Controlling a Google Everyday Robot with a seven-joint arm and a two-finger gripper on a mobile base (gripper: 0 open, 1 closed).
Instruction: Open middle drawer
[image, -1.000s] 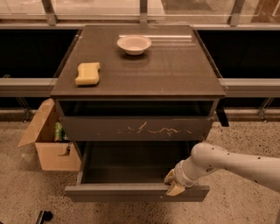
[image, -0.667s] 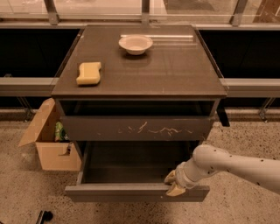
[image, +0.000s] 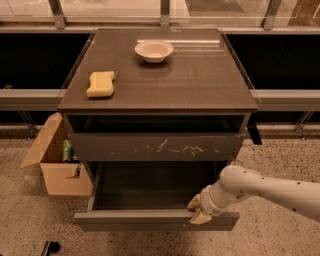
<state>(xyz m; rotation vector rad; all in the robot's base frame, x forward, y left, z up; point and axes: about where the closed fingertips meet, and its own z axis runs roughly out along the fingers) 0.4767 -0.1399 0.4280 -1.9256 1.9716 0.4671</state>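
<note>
The middle drawer (image: 150, 220) stands pulled out toward the near side, below the scratched drawer (image: 155, 147), with its grey inside exposed. The gripper (image: 197, 210) is at the right end of its front panel, opening over the top edge. On the cabinet top (image: 200, 80) a sponge (image: 100, 83) lies left and a bowl (image: 154, 50) far. A cardboard box (image: 57, 172) stands on the floor, left.

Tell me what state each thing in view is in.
Middle drawer: pulled out, nothing visible inside.
Scratched drawer: in or nearly in.
Bowl: upright on cabinet top.
Sponge: flat on cabinet top.
Box: flaps open.
End effector: at middle drawer's front edge, right end.
</note>
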